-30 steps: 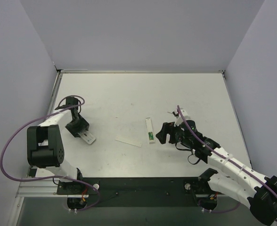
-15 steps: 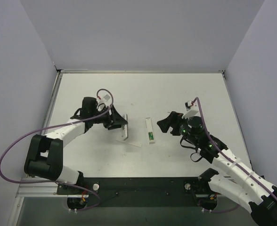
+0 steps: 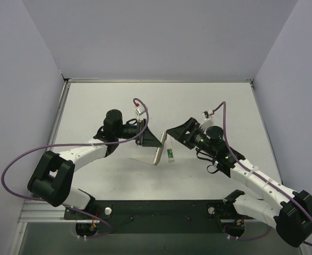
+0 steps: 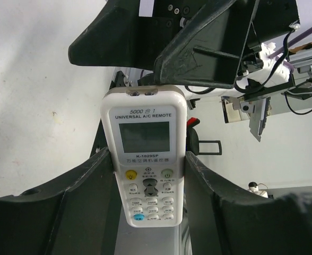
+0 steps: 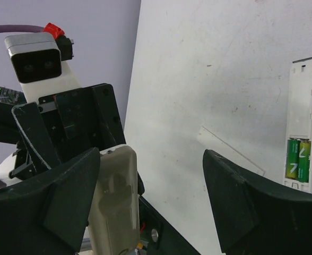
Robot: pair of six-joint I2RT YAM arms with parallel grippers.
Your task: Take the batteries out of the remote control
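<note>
The two green batteries (image 5: 298,158) sit side by side in the open slot of the remote control (image 5: 303,95), at the end nearest the arm bases. The remote control lies flat on the table (image 3: 209,101) with its back side up.

Just left of it, the left gripper (image 4: 148,155) squeezes a white A/C remote (image 4: 145,180) by its long sides. That remote is held up and tilted, with its buttons facing the wrist camera.

The right gripper (image 5: 150,153) is high above the table. Its jaws are spread wide and hold nothing. The top of the white A/C remote sits at those open jaws, but I cannot tell if they touch it.

A thin flat strip (image 5: 230,150) lies on the table, left of the remote control.
</note>
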